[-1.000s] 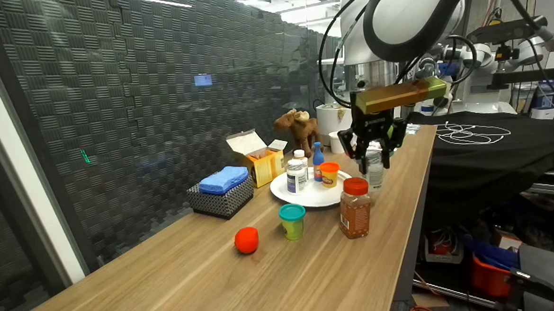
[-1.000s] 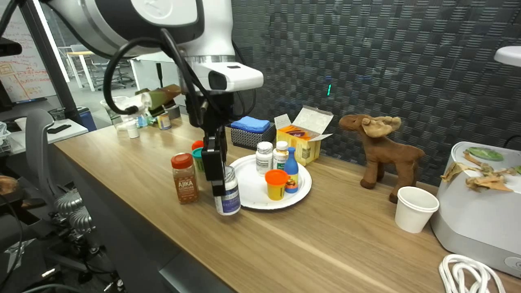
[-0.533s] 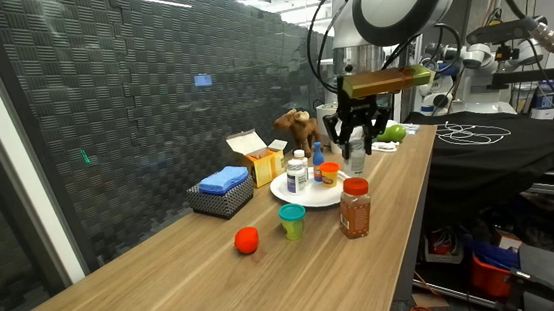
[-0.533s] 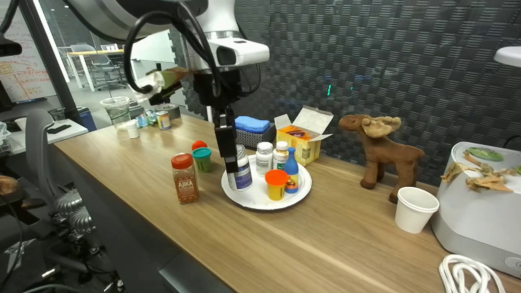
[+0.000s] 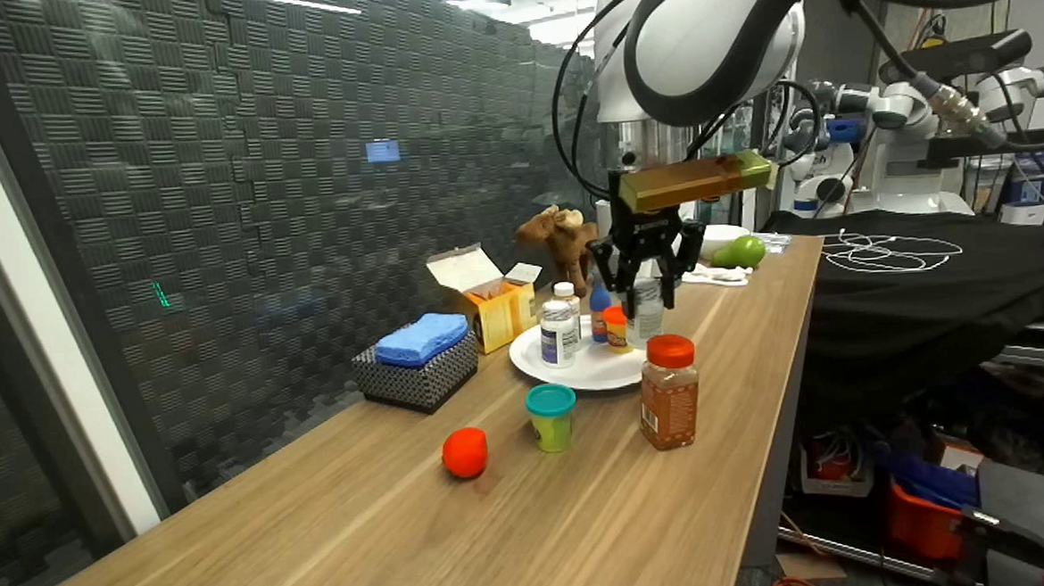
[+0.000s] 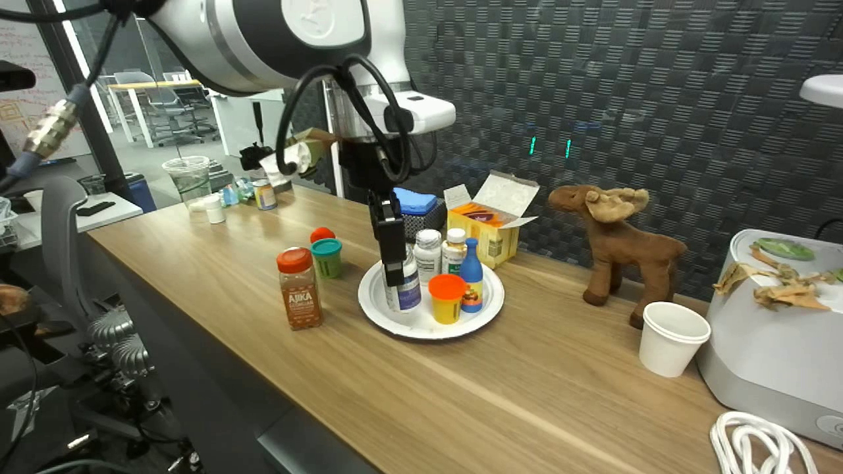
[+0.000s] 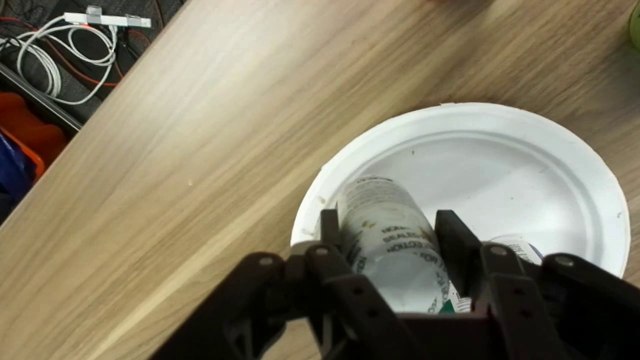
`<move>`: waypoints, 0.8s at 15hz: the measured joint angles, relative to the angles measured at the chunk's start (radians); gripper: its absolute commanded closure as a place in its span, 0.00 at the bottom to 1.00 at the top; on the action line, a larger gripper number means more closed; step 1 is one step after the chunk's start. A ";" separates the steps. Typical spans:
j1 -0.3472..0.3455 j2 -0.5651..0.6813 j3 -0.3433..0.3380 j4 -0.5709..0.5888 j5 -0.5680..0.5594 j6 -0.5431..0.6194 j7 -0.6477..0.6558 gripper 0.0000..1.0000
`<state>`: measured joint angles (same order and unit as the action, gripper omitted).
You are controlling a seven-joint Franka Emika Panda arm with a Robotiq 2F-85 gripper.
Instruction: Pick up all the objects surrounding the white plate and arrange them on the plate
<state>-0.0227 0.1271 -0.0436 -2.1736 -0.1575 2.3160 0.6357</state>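
A: What are the jaws doing?

B: They're gripping a white bottle [image 7: 395,235] from both sides.

A: Where is it hanging?

B: Under the jaws, over the white plate [image 7: 500,190]. I can't tell whether its base is touching down. In the wrist view the plate's rim is passing just left of the jaws.

A: And what room is the plate offering?

B: Bare plate is spreading above and to the right of the jaws there, out to the far rim.

A: What's crowding them?

B: In an exterior view, an orange-lidded yellow tub [image 6: 446,301] is standing on the plate just right of the jaws, with a blue bottle [image 6: 471,280] beyond it. Two more white bottles [image 6: 428,257] are standing close behind those. Past them, off the plate, a yellow box [image 6: 492,240] is holding its flaps open.

A: And on the opposite side?

B: Left of the jaws, a brown jar [image 6: 301,296] with a red lid is standing on the counter [image 6: 527,388]. A teal-lidded green tub [image 6: 328,263] is sitting behind it, and a red ball [image 6: 322,234] farther back.

A: Where's the counter's edge running?

B: Diagonally, in the wrist view, well left of the jaws, with bare wood lying between.
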 measured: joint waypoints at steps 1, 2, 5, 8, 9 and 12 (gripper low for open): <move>0.000 0.012 0.000 0.005 0.011 0.001 -0.012 0.74; 0.000 0.024 0.000 0.010 0.026 0.003 -0.026 0.74; 0.000 0.051 0.000 0.021 0.059 0.008 -0.055 0.74; 0.000 0.065 -0.001 0.030 0.065 0.009 -0.067 0.74; 0.000 0.066 -0.002 0.031 0.065 0.009 -0.067 0.74; 0.000 0.068 -0.004 0.032 0.065 0.009 -0.065 0.74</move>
<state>-0.0225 0.1947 -0.0481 -2.1416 -0.0928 2.3255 0.5702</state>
